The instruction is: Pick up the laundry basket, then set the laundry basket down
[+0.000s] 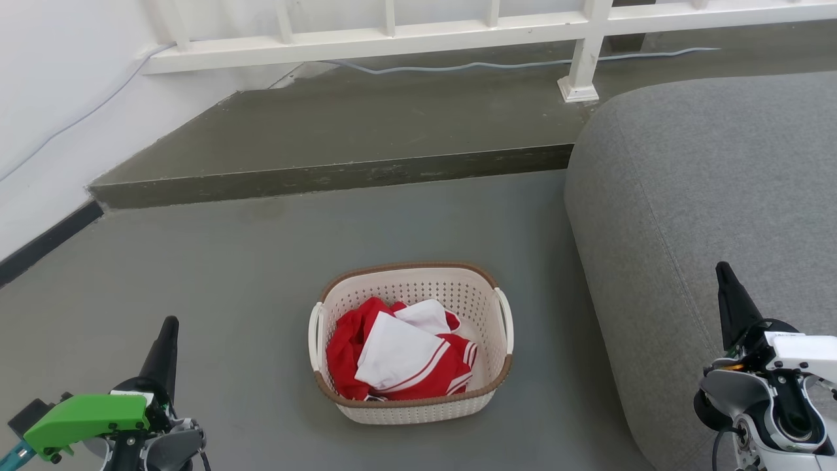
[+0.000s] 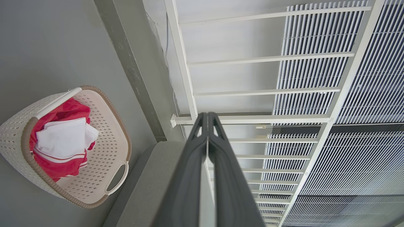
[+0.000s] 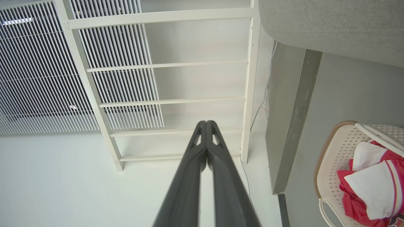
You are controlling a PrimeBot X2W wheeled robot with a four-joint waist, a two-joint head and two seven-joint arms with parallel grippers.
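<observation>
Grey floor [image 1: 196, 261]: basket [image 1: 412, 409] sits between left gripper [image 1: 169, 330] and right gripper [image 1: 724, 281], fingers [image 2: 189, 176] pressed together, empty. Best open both, take the 2 handles [image 1: 504, 314] evenly.

My right wrist view: laundry basket [image 3: 331, 164] cut off at right edge. Head view: red-white clothes [image 1: 399, 353] hid basket floor from me.

Probably a home: grey sofa [image 1: 706, 196], laundry basket [image 1: 418, 409], white railing [image 1: 392, 39].
</observation>
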